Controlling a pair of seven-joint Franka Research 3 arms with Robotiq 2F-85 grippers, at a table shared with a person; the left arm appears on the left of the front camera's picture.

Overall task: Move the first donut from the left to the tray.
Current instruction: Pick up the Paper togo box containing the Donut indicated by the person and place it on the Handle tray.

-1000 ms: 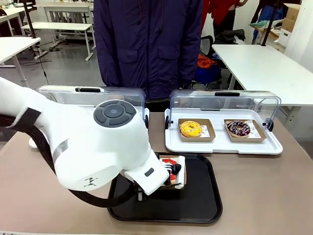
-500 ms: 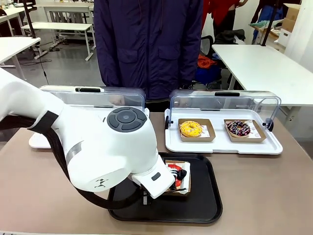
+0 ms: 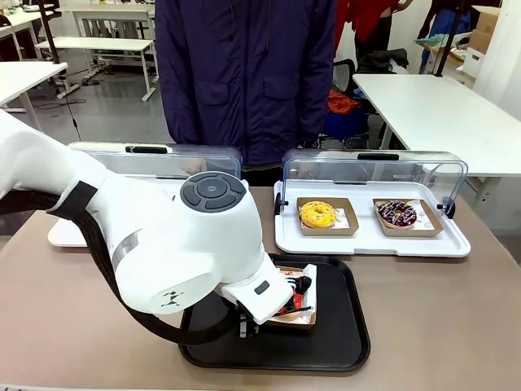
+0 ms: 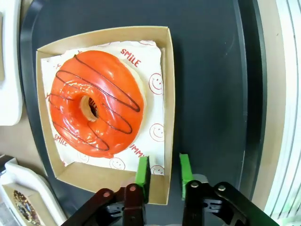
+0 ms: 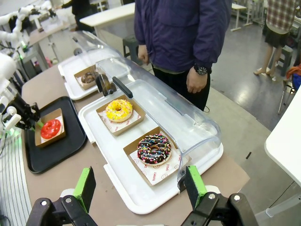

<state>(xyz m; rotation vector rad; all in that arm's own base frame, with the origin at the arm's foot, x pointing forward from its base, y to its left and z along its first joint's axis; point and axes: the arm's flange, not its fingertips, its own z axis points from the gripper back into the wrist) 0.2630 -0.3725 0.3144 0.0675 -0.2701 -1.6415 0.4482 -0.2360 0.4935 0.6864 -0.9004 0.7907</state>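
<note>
- Where the left wrist view looks down, the left gripper (image 4: 162,175) has its 2 green pads (image 4: 143,178) set narrowly astride the right wall of the cardboard holder (image 4: 167,89), near its bottom corner; whether they press the wall I cannot tell.
- Inside that holder, on printed paper, lies the first donut from the left (image 4: 96,103), red-glazed with dark stripes, toward 10 o'clock from the pads.
- Holder and donut rest on the tray (image 4: 211,70); bare black floor runs from the holder's right wall to the tray's rim at 3 o'clock.
- Seen from the front, the holder (image 3: 303,303) sits right of the tray's middle, with open floor toward the near rim (image 3: 326,358) at 6 o'clock.
- Farther off, a white tray (image 3: 374,240) with its clear lid raised holds a yellow donut (image 3: 317,214) and a sprinkled dark donut (image 3: 396,213).
- At 12 o'clock stands a person (image 3: 244,73) in a dark jacket.
- Well back from that white tray, the right gripper (image 5: 141,188) points toward it with its fingers spread wide, nothing between them.
</note>
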